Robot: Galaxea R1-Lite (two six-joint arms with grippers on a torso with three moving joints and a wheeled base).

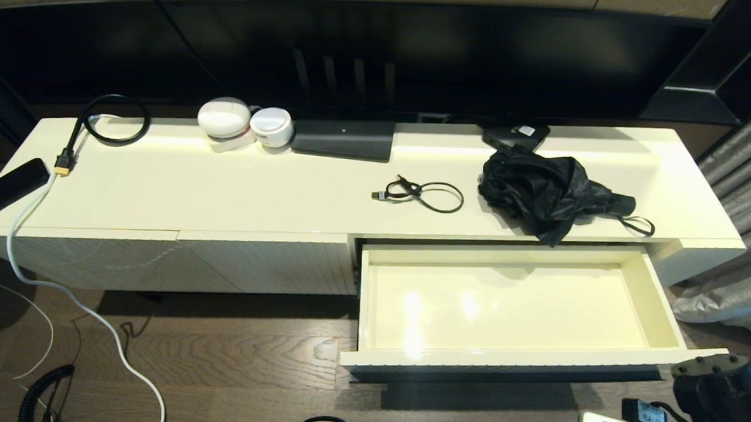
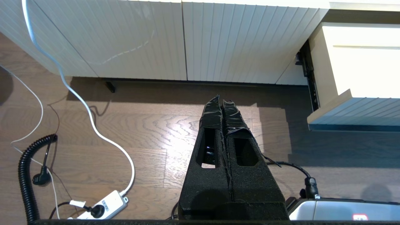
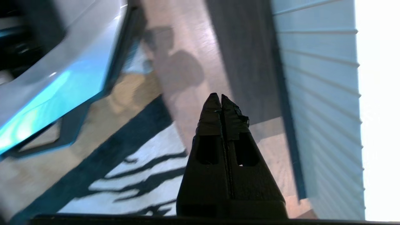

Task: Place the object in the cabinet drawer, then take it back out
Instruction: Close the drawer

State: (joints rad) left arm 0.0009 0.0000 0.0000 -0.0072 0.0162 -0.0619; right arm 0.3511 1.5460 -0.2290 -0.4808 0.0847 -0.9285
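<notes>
Head view shows the long cream bench [image 1: 224, 192] across the frame's middle, with the cabinet drawer [image 1: 660, 306] pulled out at lower right, its inside bare. On the bench top at right lies a crumpled black umbrella [image 1: 547, 190], a small black cable [image 1: 424, 194] just left of it. Left pincer [image 2: 221, 101] hangs closed above the floor [image 2: 150, 131]; right pincer [image 3: 217, 99] is closed too, beside the drawer's ribbed front.

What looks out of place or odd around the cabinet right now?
The cabinet drawer stands pulled open and empty. A crumpled black umbrella lies on the cabinet top, its fabric spilling over the front edge above the drawer. Both claws, left and right, are shut and hold nothing.
</notes>
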